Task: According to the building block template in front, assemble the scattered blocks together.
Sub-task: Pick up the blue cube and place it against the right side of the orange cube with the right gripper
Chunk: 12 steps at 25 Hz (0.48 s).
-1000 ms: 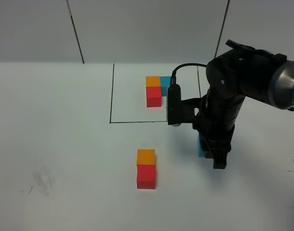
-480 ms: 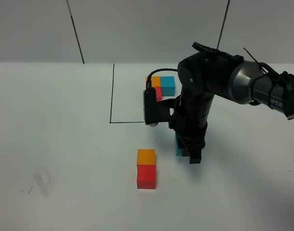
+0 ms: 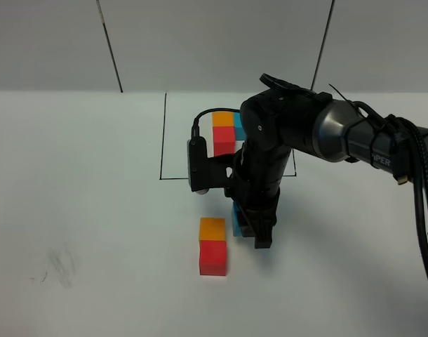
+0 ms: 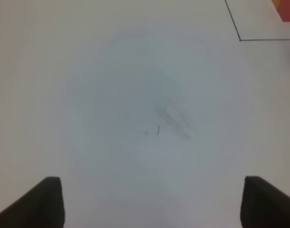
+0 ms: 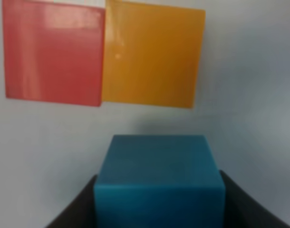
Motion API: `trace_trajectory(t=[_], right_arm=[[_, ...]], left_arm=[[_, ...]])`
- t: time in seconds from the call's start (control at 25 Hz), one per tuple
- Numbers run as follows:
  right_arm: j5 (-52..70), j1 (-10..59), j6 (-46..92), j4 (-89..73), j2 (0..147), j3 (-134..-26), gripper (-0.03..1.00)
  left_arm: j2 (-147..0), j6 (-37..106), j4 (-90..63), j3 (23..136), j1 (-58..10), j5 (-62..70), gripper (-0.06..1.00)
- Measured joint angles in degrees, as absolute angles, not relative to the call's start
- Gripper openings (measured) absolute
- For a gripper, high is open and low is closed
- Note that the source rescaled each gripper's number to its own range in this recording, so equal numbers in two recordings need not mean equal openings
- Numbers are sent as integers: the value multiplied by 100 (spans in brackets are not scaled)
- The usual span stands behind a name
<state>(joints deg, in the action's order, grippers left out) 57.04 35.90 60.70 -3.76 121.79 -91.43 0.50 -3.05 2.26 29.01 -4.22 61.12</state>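
The building block template (image 3: pixel 224 130) lies at the back inside a thin black outline (image 3: pixel 162 140), its orange, red and blue cubes partly hidden by my right arm. Of the scattered blocks, the orange cube (image 3: pixel 212 228) (image 5: pixel 153 57) and the red cube (image 3: pixel 212 257) (image 5: pixel 53 54) sit joined on the table. My right gripper (image 3: pixel 252 228) (image 5: pixel 159 209) is shut on the blue cube (image 3: pixel 238 219) (image 5: pixel 159 180), just right of the orange cube with a small gap between them. My left gripper (image 4: pixel 154 204) is open over bare table with nothing between its fingers.
A grey smudge (image 3: pixel 59 265) (image 4: pixel 171 118) marks the white table at the front left. The left wrist view catches a corner of the black outline (image 4: pixel 240 39) and a bit of the template's red cube (image 4: pixel 288 10). A black cable (image 3: pixel 410 175) trails along the right arm.
My right arm has carried the blue cube leftward, from well right of the orange and red pair to right beside the orange cube. The pair has not moved.
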Motion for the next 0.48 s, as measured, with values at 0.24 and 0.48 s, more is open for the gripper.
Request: trace_trajectory(t=[0.24, 0.48], right_arm=[[5571, 3632, 6095, -419, 12255, -9143, 1], [5528, 3632, 6147, -424, 12305, -9143, 1]], left_arm=[[50, -305, 226, 2901, -422, 6112, 65], [50, -305, 226, 2901, -422, 6112, 65]])
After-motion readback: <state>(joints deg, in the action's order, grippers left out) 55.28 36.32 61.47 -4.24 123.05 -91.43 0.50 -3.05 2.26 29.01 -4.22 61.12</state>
